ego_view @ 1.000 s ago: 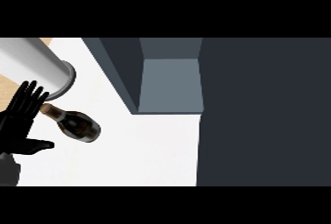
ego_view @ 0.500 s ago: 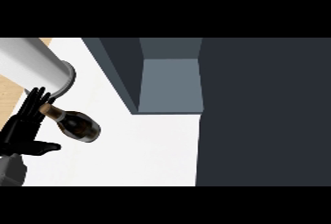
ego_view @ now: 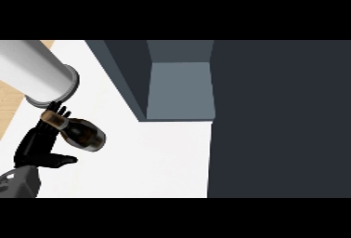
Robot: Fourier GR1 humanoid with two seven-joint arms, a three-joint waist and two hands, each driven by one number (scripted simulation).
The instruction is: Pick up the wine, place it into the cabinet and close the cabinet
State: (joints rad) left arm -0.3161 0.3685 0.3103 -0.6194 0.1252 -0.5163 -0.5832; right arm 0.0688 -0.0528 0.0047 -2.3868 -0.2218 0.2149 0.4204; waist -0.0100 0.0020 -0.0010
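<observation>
the wine bottle [ego_view: 82, 134] is lying tilted on the white counter [ego_view: 151, 158] near the view's left side, its dark, rounded body pointing down and to the right and its brownish neck [ego_view: 53, 119] pointing up and to the left; the left hand [ego_view: 37, 144] is coming in from the lower left corner on its grey forearm [ego_view: 15, 183] and is lying alongside the bottle's left flank; its fingers [ego_view: 60, 110] are stretching out straight past the neck, touching it or sitting just beside it, which one is hard to tell; the thumb [ego_view: 61, 160] is sticking out to the right below the bottle's body and is standing apart from it, so the hand is spread and is not clasping the wine; a thick pale grey cylinder [ego_view: 34, 69] is slanting in from the upper left, its rimmed end hanging just above the fingertips, and what it belongs to is not showing; the dark grey cabinet [ego_view: 130, 79] is sitting to the right of the bottle and well apart from it, with an open compartment [ego_view: 178, 88] showing a lighter grey inner face; a broad dark panel [ego_view: 274, 116] is filling the view's right side; a strip of wood-coloured floor [ego_view: 10, 104] is showing past the counter's left edge; the right hand is not appearing anywhere.
</observation>
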